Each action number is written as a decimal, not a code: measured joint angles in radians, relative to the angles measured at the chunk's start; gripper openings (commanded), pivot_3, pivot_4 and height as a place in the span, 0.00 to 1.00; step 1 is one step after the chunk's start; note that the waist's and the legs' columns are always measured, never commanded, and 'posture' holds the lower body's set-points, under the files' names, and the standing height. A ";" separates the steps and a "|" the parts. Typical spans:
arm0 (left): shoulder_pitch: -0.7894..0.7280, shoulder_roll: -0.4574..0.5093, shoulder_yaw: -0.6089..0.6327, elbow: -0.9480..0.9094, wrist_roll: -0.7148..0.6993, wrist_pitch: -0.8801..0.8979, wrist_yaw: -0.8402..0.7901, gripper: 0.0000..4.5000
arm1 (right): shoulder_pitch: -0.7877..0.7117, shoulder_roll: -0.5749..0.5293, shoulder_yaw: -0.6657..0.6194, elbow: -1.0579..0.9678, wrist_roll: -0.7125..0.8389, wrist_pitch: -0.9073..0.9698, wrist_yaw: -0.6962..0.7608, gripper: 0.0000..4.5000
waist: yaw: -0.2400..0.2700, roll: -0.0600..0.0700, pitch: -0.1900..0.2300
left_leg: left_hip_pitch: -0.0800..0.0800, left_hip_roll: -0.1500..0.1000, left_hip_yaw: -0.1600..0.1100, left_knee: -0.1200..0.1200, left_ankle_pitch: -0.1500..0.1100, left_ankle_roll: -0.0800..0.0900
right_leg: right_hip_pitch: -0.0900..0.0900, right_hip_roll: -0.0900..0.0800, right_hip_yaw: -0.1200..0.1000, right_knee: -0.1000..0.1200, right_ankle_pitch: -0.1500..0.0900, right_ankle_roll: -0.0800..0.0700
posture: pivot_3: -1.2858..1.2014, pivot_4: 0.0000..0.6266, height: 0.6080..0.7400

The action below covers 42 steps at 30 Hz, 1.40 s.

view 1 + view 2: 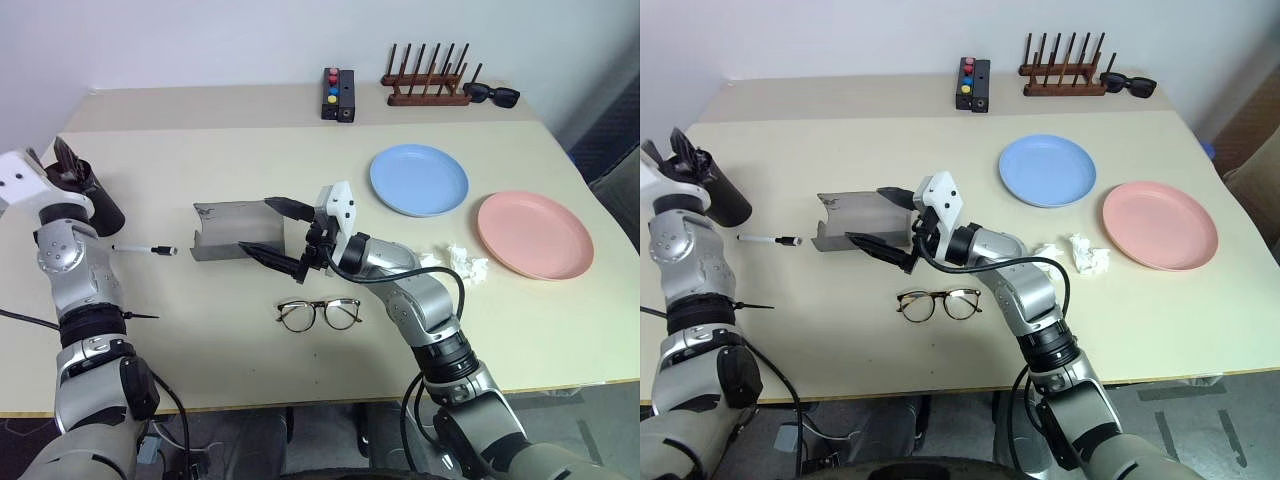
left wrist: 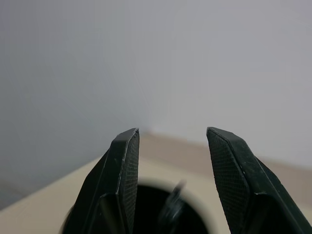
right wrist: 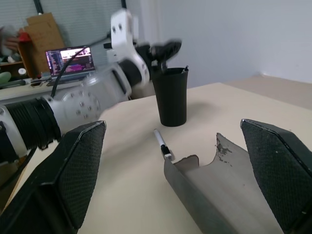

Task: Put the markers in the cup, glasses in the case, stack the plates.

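The tabletop [image 1: 300, 140] carried everything. The pink plate [image 1: 534, 234] and the blue plate [image 1: 418, 179] lay side by side, apart and unstacked, well off to the right of my right fingers [image 1: 272, 232]. Those fingers stood wide open and empty, one on each side of the near end of the grey case [image 1: 232, 232], which lay open. The dark cup [image 1: 95, 195] stood at the tabletop's left edge, directly under my left fingers [image 2: 170, 170], which hung partly open above its rim, gripping nothing. A marker stuck up inside the cup [image 3: 184, 70]. The glasses [image 1: 319, 314] lay just nearer me than my right fingers. A second marker [image 1: 143, 249] lay flat between cup and case.
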State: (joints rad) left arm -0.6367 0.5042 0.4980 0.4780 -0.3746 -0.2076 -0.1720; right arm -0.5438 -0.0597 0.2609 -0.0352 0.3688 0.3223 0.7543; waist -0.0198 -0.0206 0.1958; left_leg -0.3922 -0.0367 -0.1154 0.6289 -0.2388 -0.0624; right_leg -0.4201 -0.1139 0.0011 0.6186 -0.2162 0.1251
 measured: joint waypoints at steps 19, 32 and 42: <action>0.132 -0.302 0.126 -0.628 -0.142 1.149 0.766 1.00 | 0.020 0.003 0.004 -0.010 0.007 0.022 0.002 1.00 | -0.016 -0.001 0.000 | 0.001 0.000 -0.002 0.001 0.000 0.000 | 0.001 0.001 0.000 0.001 0.000 0.000 | 0.52 0.24 0.95; -0.109 -0.341 0.244 -0.447 -0.027 1.421 0.967 0.82 | 0.020 0.002 0.004 -0.010 0.008 0.027 -0.001 1.00 | -0.017 -0.001 0.000 | 0.001 0.000 -0.002 0.000 0.000 -0.001 | 0.000 0.001 0.000 0.001 0.000 0.000 | 0.52 0.24 0.95; -0.181 -0.379 0.366 -0.440 0.040 1.434 1.020 0.01 | 0.020 0.000 0.004 -0.012 0.008 0.028 -0.001 1.00 | 0.001 -0.001 0.000 | 0.001 0.000 -0.002 0.000 0.001 -0.002 | 0.000 0.001 0.000 0.001 0.000 0.000 | 0.52 0.24 0.95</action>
State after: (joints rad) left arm -0.8181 0.1255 0.8641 0.0385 -0.3343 1.2269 0.8480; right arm -0.5239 -0.0602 0.2646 -0.0475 0.3768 0.3504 0.7536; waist -0.0190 -0.0213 0.1954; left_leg -0.3911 -0.0370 -0.1170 0.6291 -0.2376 -0.0647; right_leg -0.4196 -0.1129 0.0013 0.6199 -0.2163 0.1252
